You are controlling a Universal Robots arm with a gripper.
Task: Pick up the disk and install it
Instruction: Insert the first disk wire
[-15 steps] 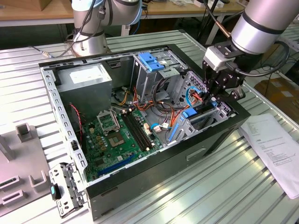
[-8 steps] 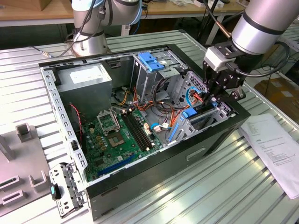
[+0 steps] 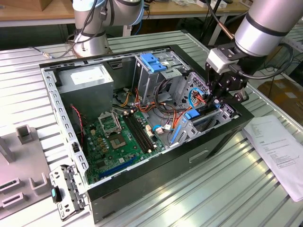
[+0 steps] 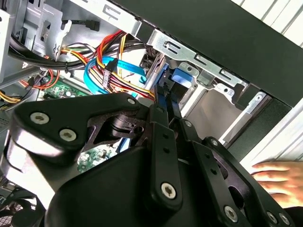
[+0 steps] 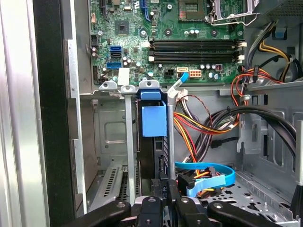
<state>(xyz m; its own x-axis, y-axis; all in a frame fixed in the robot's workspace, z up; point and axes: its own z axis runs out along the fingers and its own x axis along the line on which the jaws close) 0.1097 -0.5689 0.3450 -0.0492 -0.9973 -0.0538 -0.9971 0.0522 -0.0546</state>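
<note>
The disk [image 3: 191,122] stands on edge in the metal bay at the exterior view's right end of the open computer case [image 3: 156,182], its bright blue carrier showing. My gripper [image 3: 215,101] hangs over that bay. In the first wrist view the disk [image 5: 154,120] runs edge-on between two grey bay rails, and my gripper [image 5: 164,201] is shut on its near edge. In the second wrist view the black fingers [image 4: 163,137] squeeze the dark edge of the disk [image 4: 161,92].
Bundled cables [image 5: 203,127] and a blue flat cable [image 5: 208,172] lie right beside the bay. The motherboard [image 3: 120,137], power supply [image 3: 90,78] and blue-latched drive cage [image 3: 152,61] fill the case. A paper sheet [image 3: 279,146] lies outside it. A hand [image 4: 274,172] rests beyond the case wall.
</note>
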